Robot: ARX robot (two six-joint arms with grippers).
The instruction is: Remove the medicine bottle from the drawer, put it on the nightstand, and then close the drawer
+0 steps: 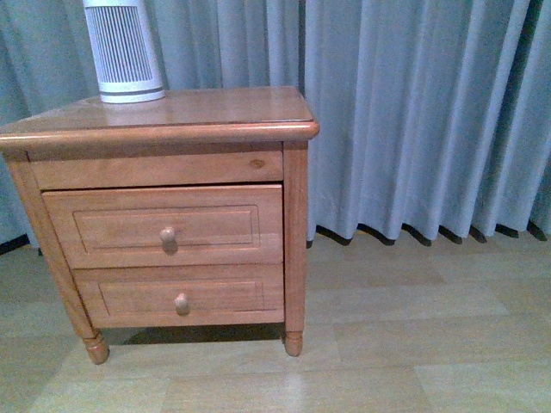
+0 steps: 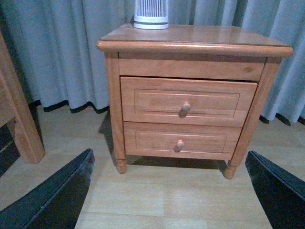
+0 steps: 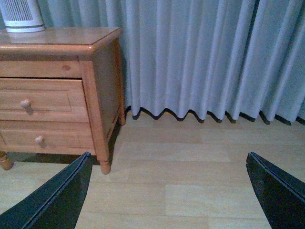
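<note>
The table [image 1: 232, 107], an orange-brown nightstand, stands on the pale plank floor [image 1: 413, 344] in front of a grey-blue curtain [image 1: 413, 112]. Its upper drawer [image 1: 103, 228] is pushed in, or nearly so: the panel front looks to stand slightly proud of the frame, and none of the interior shows. The medicine bottle appears in no view; whatever the drawer holds is hidden behind that front. A round knob [image 1: 168, 234] sits at the centre of the drawer, above the shorter lower drawer [image 1: 224, 297].

At the back left of the tabletop stands a white ribbed tower appliance [image 1: 125, 52], its top cut off in every view.

Neither arm shows in the front view. The left gripper [image 2: 167, 152] faces the table from well back, its jaws spread wide and holding nothing; only the dark finger edges show. The right gripper [image 3: 168, 153] is likewise spread and empty, over the floor beside the table. A wooden post [image 2: 19, 124] is cut off at the edge of the left wrist view.
</note>
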